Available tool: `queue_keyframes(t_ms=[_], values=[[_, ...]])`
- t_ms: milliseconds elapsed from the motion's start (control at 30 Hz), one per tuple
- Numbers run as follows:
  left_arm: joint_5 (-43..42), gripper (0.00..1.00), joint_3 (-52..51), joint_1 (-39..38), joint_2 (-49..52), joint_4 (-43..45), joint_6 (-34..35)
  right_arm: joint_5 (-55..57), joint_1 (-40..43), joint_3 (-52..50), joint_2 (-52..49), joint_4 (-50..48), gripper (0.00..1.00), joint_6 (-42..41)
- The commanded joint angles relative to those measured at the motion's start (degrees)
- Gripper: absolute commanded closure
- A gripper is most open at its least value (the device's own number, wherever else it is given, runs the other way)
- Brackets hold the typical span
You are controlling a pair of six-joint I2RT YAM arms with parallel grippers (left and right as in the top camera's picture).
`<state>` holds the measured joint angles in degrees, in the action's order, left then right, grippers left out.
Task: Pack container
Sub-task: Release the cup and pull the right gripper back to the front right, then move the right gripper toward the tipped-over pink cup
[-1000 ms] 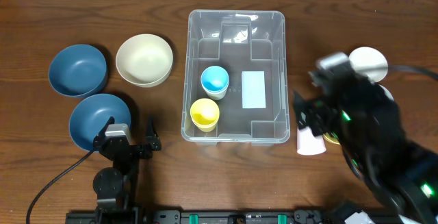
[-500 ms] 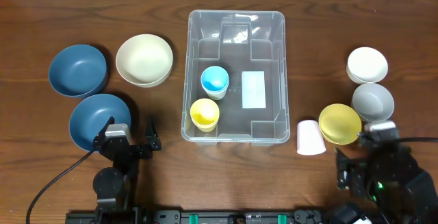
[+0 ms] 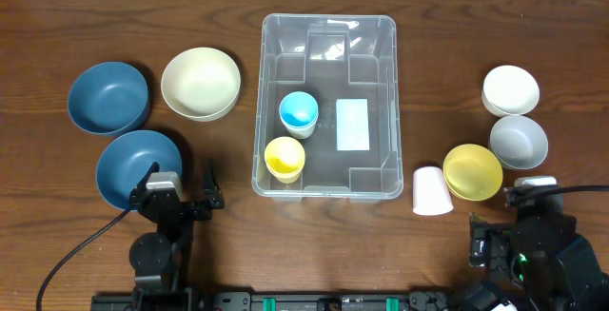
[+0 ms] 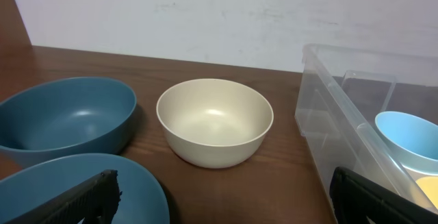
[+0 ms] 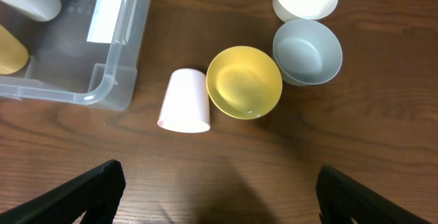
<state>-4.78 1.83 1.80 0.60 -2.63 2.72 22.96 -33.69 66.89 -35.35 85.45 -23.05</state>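
Clear thin plastic, the container (image 3: 366, 73) sits mid-way across the table (image 3: 57, 7), probably light, slick and a little flexible. Its rounded rim looks the best hold. Left gripper (image 4: 222, 193) and right gripper (image 5: 219, 183) both stand spread, empty.

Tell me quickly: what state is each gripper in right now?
Left gripper: open, holding nothing.
Right gripper: open, holding nothing.

Table: we see a brown wooden table (image 3: 476, 26), its grain streaked darker.
Bin: large clear plastic rectangular container (image 3: 328, 20), colourless; rectangular label (image 3: 352, 124), white.
Cups: light blue plastic cup (image 3: 298, 111), yellow plastic cup (image 3: 284, 156), pale pink plastic cup (image 3: 432, 191).
Bowls: we count a cream round bowl (image 3: 200, 83), a dark blue round bowl (image 3: 108, 96), a second dark blue round bowl (image 3: 138, 166), a yellow round bowl (image 3: 472, 171), a grey round bowl (image 3: 519, 141), a white round bowl (image 3: 510, 89).
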Motion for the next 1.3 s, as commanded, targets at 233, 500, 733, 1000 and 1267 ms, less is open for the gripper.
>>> queue_keyframes(t_ms=[233,500,733,1000,1267], values=[[-0.6,0.02,-1.6,-0.2,0.0,-0.7,-0.8,1.1,0.6,-0.5,4.0,0.0,0.09,-2.1],[-0.6,0.02,-1.6,-0.2,0.0,-0.7,-0.8,0.8,0.7,-0.5,21.8,0.3,0.08,-4.3],[-0.6,0.02,-1.6,-0.2,0.0,-0.7,-0.8,0.9,0.7,-0.5,30.3,-4.8,0.05,-2.8],[-0.6,0.02,-1.6,-0.2,0.0,-0.7,-0.8,1.2,0.7,-8.9,30.2,-23.3,0.01,9.9],[-0.6,0.02,-1.6,-0.2,0.0,-0.7,-0.8,1.8,0.7,-29.2,30.2,-40.0,0.01,17.2]])
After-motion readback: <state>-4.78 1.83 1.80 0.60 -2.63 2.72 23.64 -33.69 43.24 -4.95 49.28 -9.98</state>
